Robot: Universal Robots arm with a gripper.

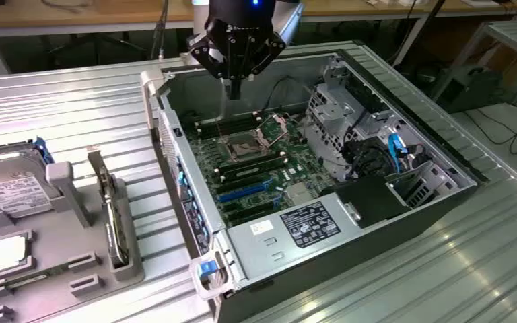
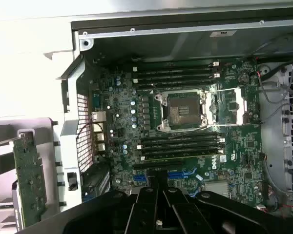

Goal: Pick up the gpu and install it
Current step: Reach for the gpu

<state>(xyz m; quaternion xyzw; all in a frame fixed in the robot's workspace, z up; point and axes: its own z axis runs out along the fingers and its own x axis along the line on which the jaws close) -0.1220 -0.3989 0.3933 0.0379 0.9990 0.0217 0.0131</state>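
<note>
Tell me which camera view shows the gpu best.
The wrist view: the gpu turns its greenish-brown circuit board face toward the camera. In the exterior view the gpu stands nearly edge-on in a gray holder, so little of its face shows.

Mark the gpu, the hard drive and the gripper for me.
gpu (image 2: 30, 180), wrist view, on its green circuit-board face.
hard drive (image 1: 11, 192), exterior view, on its white label.
gripper (image 1: 233, 93), exterior view, between its closed fingertips.

The gripper (image 1: 233, 93) points straight down, its slim fingers (image 1: 232, 85) pressed together at the tips, gripping nothing.
</note>
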